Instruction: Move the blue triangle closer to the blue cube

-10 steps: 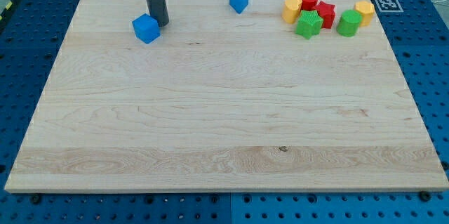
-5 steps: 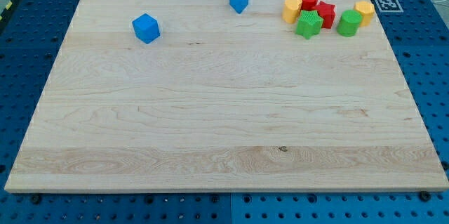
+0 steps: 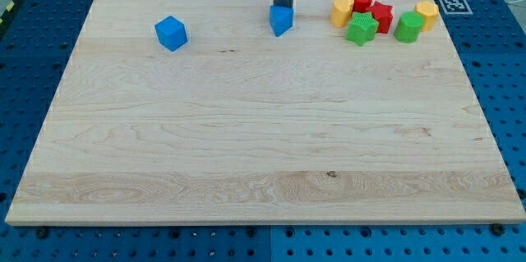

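Note:
The blue triangle lies near the top middle of the wooden board. The blue cube lies well to its left, near the top left. My tip stands at the triangle's top edge, touching or almost touching it, with the dark rod rising straight out of the view's top. The cube is far from my tip, at the view's left.
A tight cluster sits at the top right: a yellow block, a red cylinder, a red star, two green blocks and another yellow block. A printed marker is at the board's corner.
My tip left the blue cube's right side, went right along the top edge, and came down behind the blue triangle. The triangle has slid a little toward the view's bottom.

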Motion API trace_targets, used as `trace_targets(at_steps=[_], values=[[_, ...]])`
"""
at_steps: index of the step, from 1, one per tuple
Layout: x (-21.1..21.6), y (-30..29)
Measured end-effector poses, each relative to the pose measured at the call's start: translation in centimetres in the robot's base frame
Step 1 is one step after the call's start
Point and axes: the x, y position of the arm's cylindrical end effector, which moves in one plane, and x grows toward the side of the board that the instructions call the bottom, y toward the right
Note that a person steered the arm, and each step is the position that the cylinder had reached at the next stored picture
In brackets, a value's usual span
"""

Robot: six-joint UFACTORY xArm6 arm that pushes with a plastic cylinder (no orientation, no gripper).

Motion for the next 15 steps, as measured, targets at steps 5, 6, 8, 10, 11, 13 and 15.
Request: trace_targets(at_steps=[5,6,8,10,11,13,15], values=[[8.7,0.6],[10.8,-0.7],[11.1,-4.2],[10.3,-8.6],[9.7,-10.7],[9.4,-13.1],[9.2,-14.3]])
